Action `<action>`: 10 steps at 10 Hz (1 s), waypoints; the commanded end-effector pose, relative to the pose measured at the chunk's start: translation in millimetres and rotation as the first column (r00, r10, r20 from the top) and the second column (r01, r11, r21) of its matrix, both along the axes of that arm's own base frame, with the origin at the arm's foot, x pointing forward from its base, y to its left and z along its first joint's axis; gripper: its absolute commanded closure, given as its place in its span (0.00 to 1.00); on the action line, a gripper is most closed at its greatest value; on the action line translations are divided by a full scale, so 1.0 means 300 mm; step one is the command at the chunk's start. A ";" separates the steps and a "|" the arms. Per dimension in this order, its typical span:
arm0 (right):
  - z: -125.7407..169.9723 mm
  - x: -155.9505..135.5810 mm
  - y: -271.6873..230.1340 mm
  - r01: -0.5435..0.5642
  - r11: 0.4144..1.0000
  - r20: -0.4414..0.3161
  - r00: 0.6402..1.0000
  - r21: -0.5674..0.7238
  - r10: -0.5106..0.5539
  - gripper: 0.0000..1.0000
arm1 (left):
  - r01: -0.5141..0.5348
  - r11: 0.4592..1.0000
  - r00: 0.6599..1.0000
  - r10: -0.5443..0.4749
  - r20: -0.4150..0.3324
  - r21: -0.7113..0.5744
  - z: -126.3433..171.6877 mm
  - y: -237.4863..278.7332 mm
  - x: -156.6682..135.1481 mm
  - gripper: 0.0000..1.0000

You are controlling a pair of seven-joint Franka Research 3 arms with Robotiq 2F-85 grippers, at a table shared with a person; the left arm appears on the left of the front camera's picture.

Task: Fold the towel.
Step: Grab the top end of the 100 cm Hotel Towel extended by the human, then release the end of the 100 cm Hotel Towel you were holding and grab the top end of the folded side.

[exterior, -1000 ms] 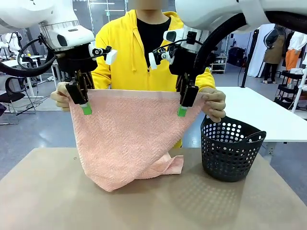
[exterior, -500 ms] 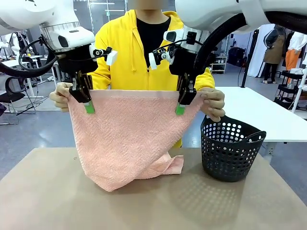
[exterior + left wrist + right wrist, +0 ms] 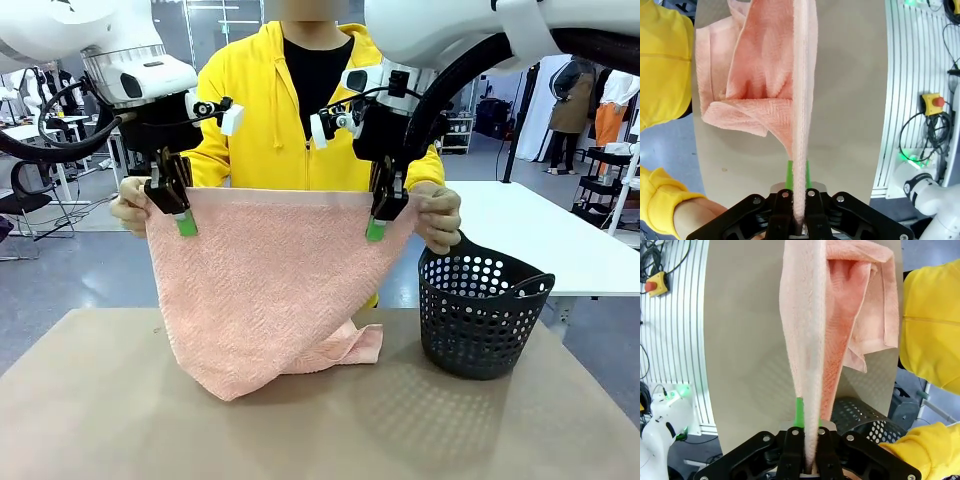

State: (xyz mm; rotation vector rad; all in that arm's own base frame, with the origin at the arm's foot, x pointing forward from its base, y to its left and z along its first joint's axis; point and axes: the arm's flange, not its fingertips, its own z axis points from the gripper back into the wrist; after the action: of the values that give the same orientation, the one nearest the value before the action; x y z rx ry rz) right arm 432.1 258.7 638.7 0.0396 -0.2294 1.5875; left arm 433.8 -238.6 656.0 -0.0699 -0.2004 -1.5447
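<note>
My left gripper (image 3: pixel 183 222) and right gripper (image 3: pixel 376 228) both pinch the top edge of the towel (image 3: pixel 260 290), whose bottom rests bunched on the table (image 3: pixel 100 400). I'd move them level and taut so it folds squarely.

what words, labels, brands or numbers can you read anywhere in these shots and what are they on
None can be read.
The towel, the basket and the person's yellow hoodie carry no visible print or tag.
The yellow box with a red button beside the table shows no legible label; any marking on it is too small to tell.
</note>
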 end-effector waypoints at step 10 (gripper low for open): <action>0.000 0.000 0.000 0.000 1.000 0.000 1.000 0.000 0.000 1.00 | 0.000 1.000 1.000 0.000 0.000 0.000 0.000 0.000 0.000 1.00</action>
State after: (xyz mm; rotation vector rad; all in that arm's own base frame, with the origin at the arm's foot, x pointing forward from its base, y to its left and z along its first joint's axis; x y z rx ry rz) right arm 432.5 259.9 638.5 0.0491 -0.2362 1.5861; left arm 431.6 -237.9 653.1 -0.0725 -0.1946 -1.5391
